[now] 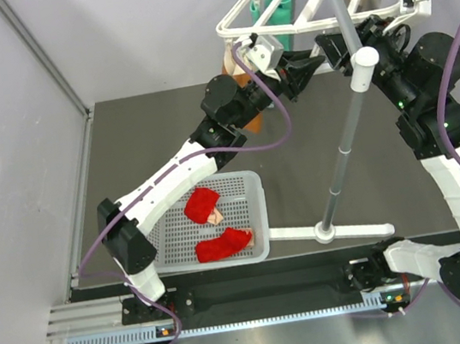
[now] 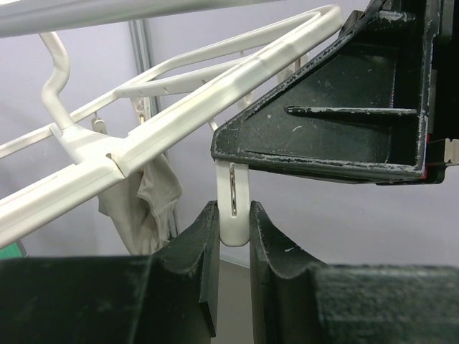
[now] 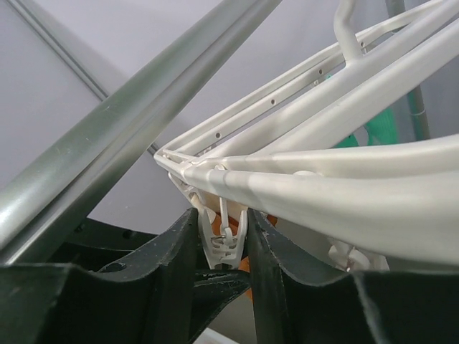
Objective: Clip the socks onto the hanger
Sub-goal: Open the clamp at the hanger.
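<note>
Left pincer [image 2: 233, 215] pinches a clip [image 2: 233, 186] on the hanger [image 2: 172, 125]; right pincer [image 3: 224, 222] straddles a clip, grip unclear. We squeeze squarely, never twisting.

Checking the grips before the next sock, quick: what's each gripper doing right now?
Left gripper: closed on a white clip.
Right gripper: closing on a white clip.

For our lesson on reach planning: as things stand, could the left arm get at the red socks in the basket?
Probably yes, once it lets go. The red socks lie uncovered in the basket near its base; but the left claw is up at the hanger, shut on a clip.
</note>
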You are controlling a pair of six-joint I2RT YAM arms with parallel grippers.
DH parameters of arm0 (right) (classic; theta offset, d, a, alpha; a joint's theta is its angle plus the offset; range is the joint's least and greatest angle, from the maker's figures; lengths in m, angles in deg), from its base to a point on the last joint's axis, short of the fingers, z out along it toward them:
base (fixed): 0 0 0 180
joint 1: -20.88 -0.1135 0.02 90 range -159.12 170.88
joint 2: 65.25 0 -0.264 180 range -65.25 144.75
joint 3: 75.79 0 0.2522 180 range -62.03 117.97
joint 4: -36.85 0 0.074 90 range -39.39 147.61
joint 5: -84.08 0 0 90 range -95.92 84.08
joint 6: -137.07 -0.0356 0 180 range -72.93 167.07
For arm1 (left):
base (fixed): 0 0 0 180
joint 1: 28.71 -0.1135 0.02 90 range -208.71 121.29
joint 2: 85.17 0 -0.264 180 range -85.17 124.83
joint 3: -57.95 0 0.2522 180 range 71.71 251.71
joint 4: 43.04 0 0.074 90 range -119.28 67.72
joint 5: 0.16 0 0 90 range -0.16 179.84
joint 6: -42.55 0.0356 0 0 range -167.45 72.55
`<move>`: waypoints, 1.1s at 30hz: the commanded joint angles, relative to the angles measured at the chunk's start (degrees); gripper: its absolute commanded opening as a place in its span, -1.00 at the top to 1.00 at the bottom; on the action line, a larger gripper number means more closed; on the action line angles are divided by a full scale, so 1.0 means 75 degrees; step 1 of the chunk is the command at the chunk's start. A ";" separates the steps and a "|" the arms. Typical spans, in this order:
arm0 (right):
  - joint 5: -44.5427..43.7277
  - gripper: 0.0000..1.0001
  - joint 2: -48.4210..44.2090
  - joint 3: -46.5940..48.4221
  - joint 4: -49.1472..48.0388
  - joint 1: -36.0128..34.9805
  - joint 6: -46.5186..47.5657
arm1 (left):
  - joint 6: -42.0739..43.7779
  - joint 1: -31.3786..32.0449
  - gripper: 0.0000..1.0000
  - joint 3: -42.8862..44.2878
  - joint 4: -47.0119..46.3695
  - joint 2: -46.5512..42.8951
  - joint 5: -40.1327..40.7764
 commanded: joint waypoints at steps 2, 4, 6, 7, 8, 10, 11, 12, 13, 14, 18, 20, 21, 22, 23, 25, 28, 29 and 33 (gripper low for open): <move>0.0152 0.36 -0.0094 -0.0004 -0.0473 -0.0114 -0.0044 | -0.0005 0.0049 1.00 -0.0061 -0.0169 -0.0401 -0.0214; 0.0175 0.53 -0.0094 -0.0027 -0.0484 -0.0114 -0.0044 | 0.0007 0.0038 1.00 -0.0073 -0.0169 -0.0390 -0.0214; 0.0210 0.63 -0.0082 -0.0027 -0.0484 -0.0114 -0.0032 | 0.0007 0.0038 1.00 -0.0085 -0.0157 -0.0401 -0.0213; 0.0222 0.67 -0.0082 -0.0039 -0.0461 -0.0125 -0.0020 | 0.0007 0.0038 1.00 -0.0085 -0.0157 -0.0401 -0.0214; 0.0210 0.71 -0.0082 -0.0039 -0.0438 -0.0125 -0.0020 | 0.0007 0.0038 1.00 -0.0073 -0.0146 -0.0413 -0.0214; 0.0164 0.95 -0.0071 -0.0016 -0.0368 -0.0125 0.0015 | -0.0051 0.0038 0.92 -0.0096 -0.0099 -0.0448 -0.0167; 0.0152 1.00 -0.0047 -0.0004 -0.0321 -0.0114 0.0026 | -0.0086 0.0038 0.34 -0.0143 -0.0110 -0.0483 -0.0086; 0.0140 1.00 -0.0047 0.0019 -0.0309 -0.0114 0.0038 | -0.0191 0.0038 0.10 -0.0317 -0.0250 -0.0599 0.0055; 0.0140 1.00 -0.0036 0.0031 -0.0262 -0.0114 0.0050 | -0.0215 0.0038 -0.03 -0.0435 -0.0321 -0.0682 0.0068; 0.0094 1.00 -0.0024 0.0054 -0.0227 -0.0114 0.0085 | -0.0227 0.0038 -0.10 -0.0529 -0.0356 -0.0775 0.0056; 0.0023 1.00 -0.0012 0.0125 -0.0121 -0.0102 0.0120 | -0.0146 0.0026 -0.25 -0.1195 -0.0216 -0.1430 0.0149; 0.0046 1.00 0.0000 0.0125 -0.0110 -0.0114 0.0120 | -0.0064 0.0026 -0.27 -0.1489 -0.0216 -0.1643 0.0477; 0.0058 1.00 0.0000 0.0125 -0.0109 -0.0114 0.0109 | -0.0052 0.0014 -0.29 -0.1514 -0.0239 -0.1702 0.0559; 0.0081 1.00 0.0011 0.0148 -0.0075 -0.0114 0.0062 | -0.0017 0.0003 -0.29 -0.1503 -0.0262 -0.1691 0.0502; 0.0116 1.00 0.0000 0.0160 -0.0063 -0.0114 0.0050 | 0.0042 -0.0009 -0.29 -0.1433 -0.0240 -0.1656 0.0443; 0.0187 1.00 -0.0035 0.0160 -0.0063 -0.0125 0.0015 | 0.0054 -0.0021 -0.26 -0.1047 -0.0018 -0.1352 0.0361; 0.0245 1.00 -0.0117 0.0160 -0.0063 -0.0114 0.0003 | -0.0051 -0.0009 -0.22 -0.0554 0.0030 -0.1000 0.0139; 0.0222 1.00 -0.0164 0.0148 -0.0051 -0.0114 0.0015 | -0.0121 -0.0009 -0.21 -0.0368 0.0030 -0.0906 -0.0013; 0.0257 1.00 -0.0188 0.0148 -0.0027 -0.0114 0.0015 | -0.0262 -0.0021 -0.15 0.0149 0.0323 -0.0438 -0.0155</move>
